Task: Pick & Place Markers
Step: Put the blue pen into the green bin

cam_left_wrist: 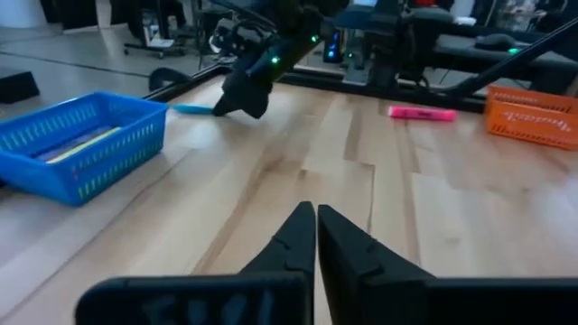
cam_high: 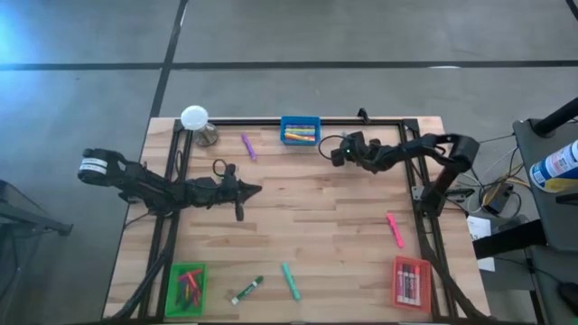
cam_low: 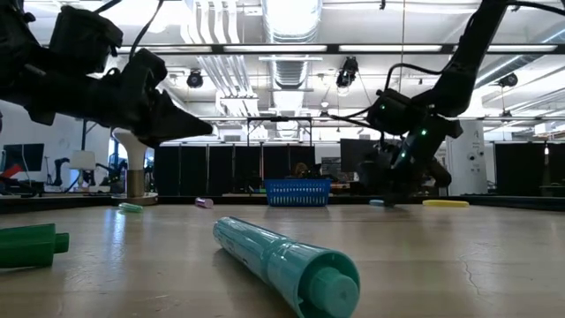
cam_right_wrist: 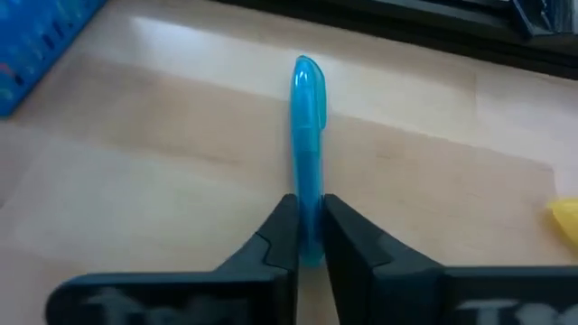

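right gripper: far side of counter, just right of blue tray; jaws clamped on one end of blue marker
blue marker: lying flat on the wood, far end sticking out past the fingertips; shows beside the right gripper in left wrist view too
left gripper: mid-left of counter, above the surface, pointing right; jaws closed together, nothing between them
purple marker: far side, left of blue tray, on the wood
pink marker: right side, close to red tray
teal marker: near edge, centre; big in the low view foreground
green marker: near edge, just left of teal one, white end, tilted
blue tray: far edge centre, yellow markers inside plus others I can't tell apart
green tray: near-left corner, several markers inside, red and green at least
red tray: near-right corner, markers packed in, colours hard to tell
yellow item: near the blue marker, only an edge visible in right wrist view
lamp: white, far-left corner of counter
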`<state>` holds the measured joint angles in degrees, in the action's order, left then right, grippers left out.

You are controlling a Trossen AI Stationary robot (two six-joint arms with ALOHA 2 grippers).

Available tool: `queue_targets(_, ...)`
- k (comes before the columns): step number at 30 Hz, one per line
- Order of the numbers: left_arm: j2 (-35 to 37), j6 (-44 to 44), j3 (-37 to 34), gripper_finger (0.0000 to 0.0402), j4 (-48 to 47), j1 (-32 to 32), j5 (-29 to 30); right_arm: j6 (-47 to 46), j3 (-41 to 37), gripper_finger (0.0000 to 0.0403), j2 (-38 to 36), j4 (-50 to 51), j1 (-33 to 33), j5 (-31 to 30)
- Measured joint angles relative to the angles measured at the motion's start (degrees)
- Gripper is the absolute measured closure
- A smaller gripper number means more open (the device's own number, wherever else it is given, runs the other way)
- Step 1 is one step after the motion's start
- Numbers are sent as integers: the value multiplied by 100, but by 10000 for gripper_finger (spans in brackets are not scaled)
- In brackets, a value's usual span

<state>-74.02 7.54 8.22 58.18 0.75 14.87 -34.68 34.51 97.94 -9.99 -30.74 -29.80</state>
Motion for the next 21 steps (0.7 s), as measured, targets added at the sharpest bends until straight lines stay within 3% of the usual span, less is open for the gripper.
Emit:
queue_targets(5, 0, 51, 1, 347, 222, 0, -59, 15, -148, 371, -369, 157, 389, 175)
queue_targets(10, 0, 251, 1, 313, 785, 0, -663, -40, -380, 368, -827, -120, 1322, 85)
queue_targets(16, 0, 462, 82, 305, 1188, 12, -1451, 1023, -445, 367, -1022, -1625, 2800, 23)
queue_targets(21, 0, 456, 185, 305, 1201, 27, -1587, 2407, -339, 367, -957, -3332, 3771, 26)
